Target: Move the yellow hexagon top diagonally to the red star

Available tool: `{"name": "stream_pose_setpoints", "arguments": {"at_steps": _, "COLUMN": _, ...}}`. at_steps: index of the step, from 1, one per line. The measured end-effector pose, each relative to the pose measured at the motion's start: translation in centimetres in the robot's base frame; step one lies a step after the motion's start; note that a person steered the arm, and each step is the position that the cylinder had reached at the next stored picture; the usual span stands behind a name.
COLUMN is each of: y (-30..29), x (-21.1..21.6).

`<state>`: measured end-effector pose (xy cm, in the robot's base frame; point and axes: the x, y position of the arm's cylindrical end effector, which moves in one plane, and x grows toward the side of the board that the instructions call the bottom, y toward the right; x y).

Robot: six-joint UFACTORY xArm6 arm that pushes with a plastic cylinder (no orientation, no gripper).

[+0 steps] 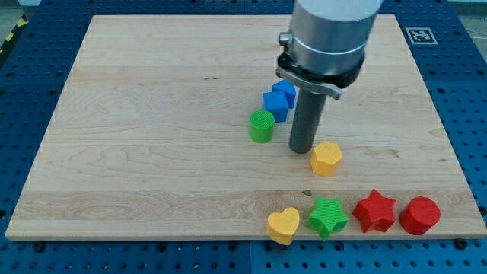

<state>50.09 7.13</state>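
Item 1: pale wooden board (152, 114), lying on a blue perforated table (23, 91) and carrying 8 small blocks.

Item 2: dark straight rod under a grey cylindrical arm housing (331, 34), with my tip (302, 149) resting on the board. It is a plain rod, having no jaws to open or close, and it is clamping nothing.

Item 3: yellow hexagon block (326, 158), sitting just beside my tip at its 4 o'clock; whether the 2 are touching cannot be told.

Item 4: red star block (374, 211), lying near the board's bottom edge, at 5 o'clock from the yellow hexagon and apart from it.

Item 5: red cylinder block (420, 215), standing just at 3 o'clock of the red star.

Item 6: green star block (328, 217), sitting at 9 o'clock of the red star.

Item 7: yellow heart block (284, 224), lying at 9 o'clock of the green star.

Item 8: green cylinder block (261, 125), standing at 9 o'clock of my tip.

Item 9: blue blocks (278, 100), 2 pressing together, shapes unclear, sitting at 11 o'clock of my tip.
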Motion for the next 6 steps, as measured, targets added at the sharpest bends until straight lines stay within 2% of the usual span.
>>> {"name": "stream_pose_setpoints", "arguments": {"at_steps": 3, "y": 2.8, "x": 3.4}}
{"name": "stream_pose_setpoints", "arguments": {"at_steps": 6, "y": 8.3, "x": 1.1}}
